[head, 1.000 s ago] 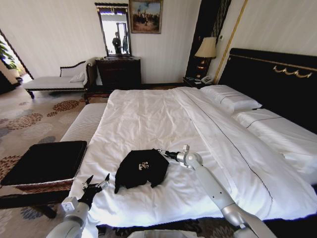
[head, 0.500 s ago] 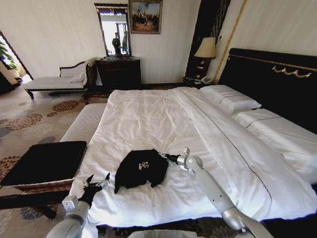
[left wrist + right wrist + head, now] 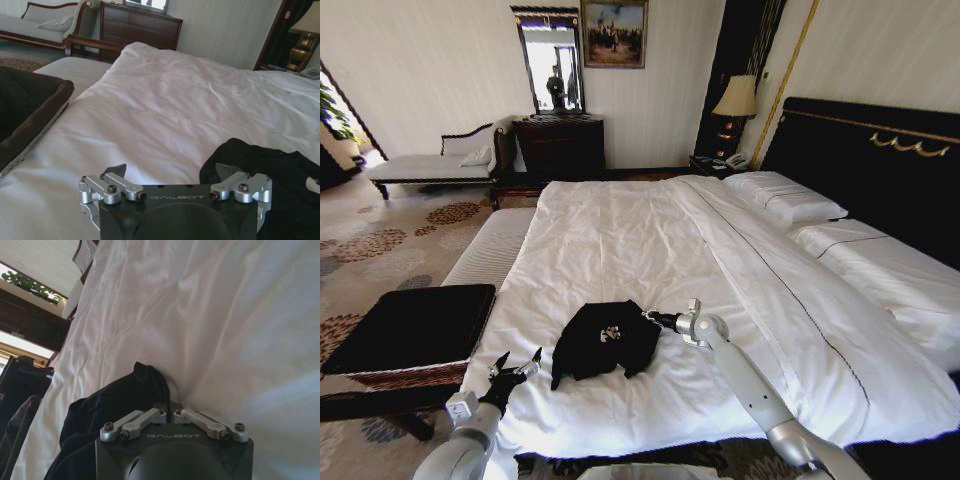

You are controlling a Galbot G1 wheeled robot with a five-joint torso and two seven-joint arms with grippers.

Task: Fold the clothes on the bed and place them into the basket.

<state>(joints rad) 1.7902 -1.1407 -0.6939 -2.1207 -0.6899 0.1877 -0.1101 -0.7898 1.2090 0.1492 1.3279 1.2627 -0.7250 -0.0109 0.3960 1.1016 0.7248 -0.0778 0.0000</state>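
The clothes (image 3: 603, 338), a black T-shirt with a small white mark on top, lie bunched in a compact heap on the white bed (image 3: 620, 230) near its foot. My right gripper (image 3: 648, 316) sits at the heap's right edge, shut on a pinch of the black fabric (image 3: 125, 405); in the right wrist view its fingers (image 3: 161, 405) meet on the cloth. My left gripper (image 3: 516, 368) hovers open at the bed's front left corner, a little left of the shirt (image 3: 270, 170), with nothing between its fingers (image 3: 119, 171). The wicker basket (image 3: 400, 377) stands on a low dark stand left of the bed.
A pale striped bench (image 3: 495, 245) runs along the bed's left side behind the basket (image 3: 55, 100). Pillows (image 3: 785, 195) and a black headboard (image 3: 880, 160) are at the right. A dark dresser (image 3: 558, 145), a chaise (image 3: 430, 165) and a lamp (image 3: 737, 100) line the far wall.
My right gripper has shifted slightly down and closer along the shirt's right edge. The shirt heap and the left arm have stayed put.
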